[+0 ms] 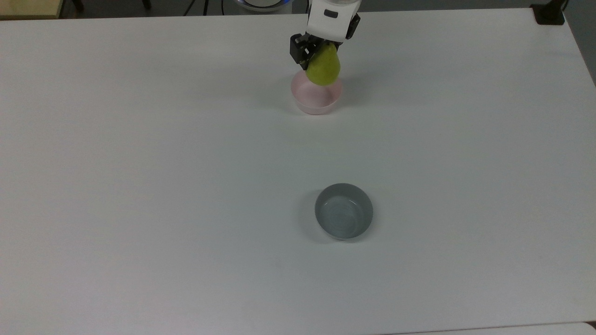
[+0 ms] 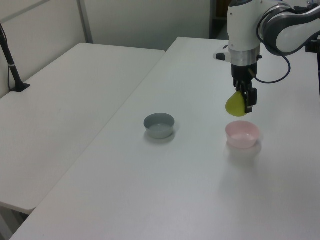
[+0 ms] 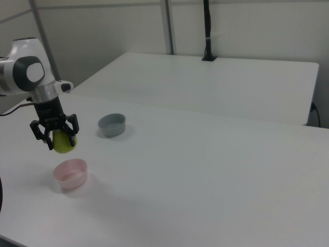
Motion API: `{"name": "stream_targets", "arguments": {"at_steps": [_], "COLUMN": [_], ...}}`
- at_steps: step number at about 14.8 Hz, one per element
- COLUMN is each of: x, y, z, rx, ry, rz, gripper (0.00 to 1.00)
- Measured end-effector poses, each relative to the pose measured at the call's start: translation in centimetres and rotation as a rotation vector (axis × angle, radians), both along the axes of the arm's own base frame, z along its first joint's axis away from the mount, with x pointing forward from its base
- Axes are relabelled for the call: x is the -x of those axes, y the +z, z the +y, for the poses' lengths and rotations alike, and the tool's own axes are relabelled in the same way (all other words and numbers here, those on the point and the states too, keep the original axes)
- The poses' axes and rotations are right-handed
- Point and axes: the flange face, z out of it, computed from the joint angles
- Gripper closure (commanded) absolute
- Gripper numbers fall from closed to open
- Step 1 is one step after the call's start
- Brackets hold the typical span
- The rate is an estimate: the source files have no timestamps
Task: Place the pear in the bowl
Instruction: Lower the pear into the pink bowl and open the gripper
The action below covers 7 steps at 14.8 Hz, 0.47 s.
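Note:
My gripper (image 1: 321, 49) (image 2: 245, 97) (image 3: 57, 135) is shut on the yellow-green pear (image 1: 323, 69) (image 2: 234, 105) (image 3: 62, 143), holding it by its narrow top with the rounded bottom hanging down. The pear hangs in the air just above the pale pink bowl (image 1: 316, 97) (image 2: 242, 135) (image 3: 71, 173), which stands on the white table (image 1: 139, 163). In the top view the pear covers the bowl's far rim. In the left view and the right view a gap shows between the pear and the bowl's rim.
A grey bowl (image 1: 344, 211) (image 2: 159, 125) (image 3: 112, 124) stands alone nearer the table's middle. A second white table (image 2: 65, 100) (image 3: 216, 82) adjoins this one, with a dark post (image 2: 11, 60) (image 3: 207, 31) clamped at its far side.

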Motion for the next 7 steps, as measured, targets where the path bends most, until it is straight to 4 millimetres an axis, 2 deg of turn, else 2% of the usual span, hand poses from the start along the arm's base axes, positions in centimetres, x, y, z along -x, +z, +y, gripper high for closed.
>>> {"name": "stream_targets", "arguments": {"at_steps": [7], "x": [0.6], "y": [-4.5], "z": [-0.2], "rx": [0.049], "ry": [-0.003], "rz": [0.081], "gripper": [0.73]}}
